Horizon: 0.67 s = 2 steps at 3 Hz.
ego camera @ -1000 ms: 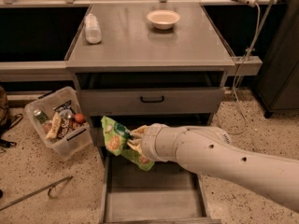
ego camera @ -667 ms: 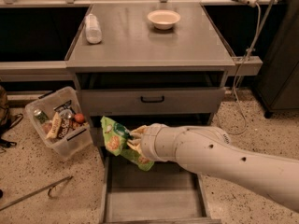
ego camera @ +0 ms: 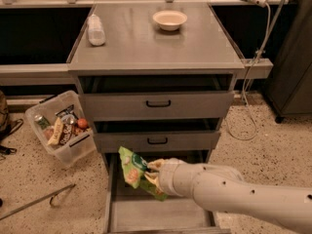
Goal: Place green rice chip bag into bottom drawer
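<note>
The green rice chip bag (ego camera: 130,167) is crinkled and hangs tilted in my gripper (ego camera: 152,172), which is shut on its right side. My white arm reaches in from the lower right. The bag is held above the back left part of the bottom drawer (ego camera: 161,214), which is pulled open and shows a flat grey floor. The bag is apart from the floor and sits just below the front of the middle drawer (ego camera: 157,141).
Two shallower grey drawers with black handles (ego camera: 158,103) are above. The cabinet top holds a white bowl (ego camera: 169,19) and a lying bottle (ego camera: 95,29). A clear plastic bin (ego camera: 43,112) of snacks stands on the floor at left, with a metal tool (ego camera: 39,202) near it.
My gripper has moved down with the green bag, lower over the open bottom drawer. The middle drawer front now shows above the arm.
</note>
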Tool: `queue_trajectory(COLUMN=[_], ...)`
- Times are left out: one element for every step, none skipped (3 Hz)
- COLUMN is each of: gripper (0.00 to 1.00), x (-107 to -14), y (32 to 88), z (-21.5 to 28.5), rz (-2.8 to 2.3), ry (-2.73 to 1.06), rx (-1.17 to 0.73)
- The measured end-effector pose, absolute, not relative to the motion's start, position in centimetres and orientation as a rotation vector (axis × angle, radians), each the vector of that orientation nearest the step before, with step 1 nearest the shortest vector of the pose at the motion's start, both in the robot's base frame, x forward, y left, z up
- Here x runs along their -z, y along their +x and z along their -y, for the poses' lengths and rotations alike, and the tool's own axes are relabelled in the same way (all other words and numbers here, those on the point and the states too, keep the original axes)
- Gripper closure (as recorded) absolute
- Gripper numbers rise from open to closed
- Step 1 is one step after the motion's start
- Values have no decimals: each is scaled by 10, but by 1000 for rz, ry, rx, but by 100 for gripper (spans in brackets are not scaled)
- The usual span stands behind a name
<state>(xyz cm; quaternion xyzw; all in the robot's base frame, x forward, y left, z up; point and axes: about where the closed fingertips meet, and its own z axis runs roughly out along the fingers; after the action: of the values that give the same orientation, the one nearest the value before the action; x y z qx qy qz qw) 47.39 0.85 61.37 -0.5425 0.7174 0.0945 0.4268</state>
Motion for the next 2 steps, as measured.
queue_trajectory(gripper=[100, 100], x=[-522, -464], y=[459, 469], z=[17, 32], rz=[-1855, -1879], ry=[-1295, -1190], rx=[-280, -303])
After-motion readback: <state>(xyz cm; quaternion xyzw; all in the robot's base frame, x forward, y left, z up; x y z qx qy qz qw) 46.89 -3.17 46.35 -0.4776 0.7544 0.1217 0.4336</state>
